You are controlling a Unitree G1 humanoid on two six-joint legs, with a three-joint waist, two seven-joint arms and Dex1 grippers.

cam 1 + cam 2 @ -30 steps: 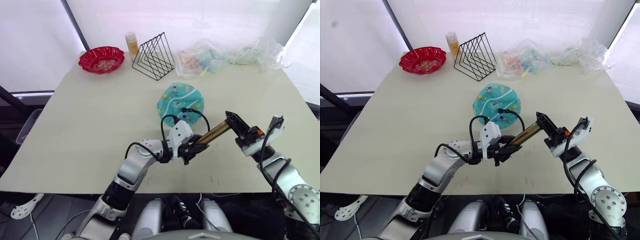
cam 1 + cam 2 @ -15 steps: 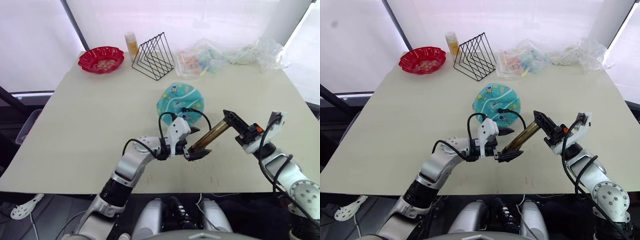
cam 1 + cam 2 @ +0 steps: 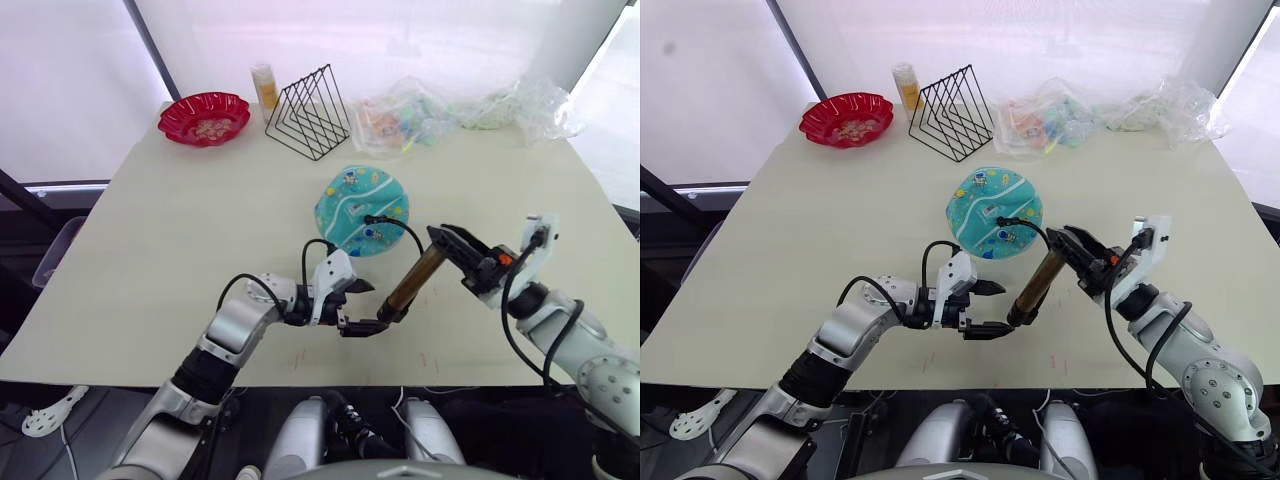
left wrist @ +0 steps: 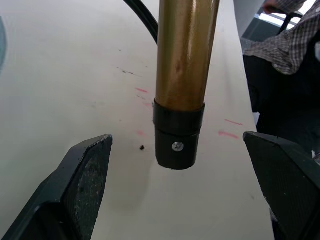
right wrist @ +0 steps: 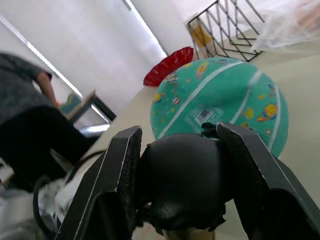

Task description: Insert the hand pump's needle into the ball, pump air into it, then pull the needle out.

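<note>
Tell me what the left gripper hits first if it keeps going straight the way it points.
Likely the hand pump: its black bottom cap hangs just ahead, centred between the open fingers of the left gripper.

We see a brightly lit scene. Daylight pours through the white, overexposed windows along the far side, washing out all detail there. The pale beige tabletop [image 3: 200, 210] is evenly lit, with soft, faint shadows lying under things on their near side. The crumpled clear plastic bags [image 3: 450, 110] at the far right glare nearly white. In the left wrist view, the bronze-gold metal pump cylinder [image 4: 185, 50] carries a long bright sheen. In the right wrist view, the surroundings beyond the teal-blue ball with white stripes [image 5: 220, 95] look blurred and hazy.
</note>
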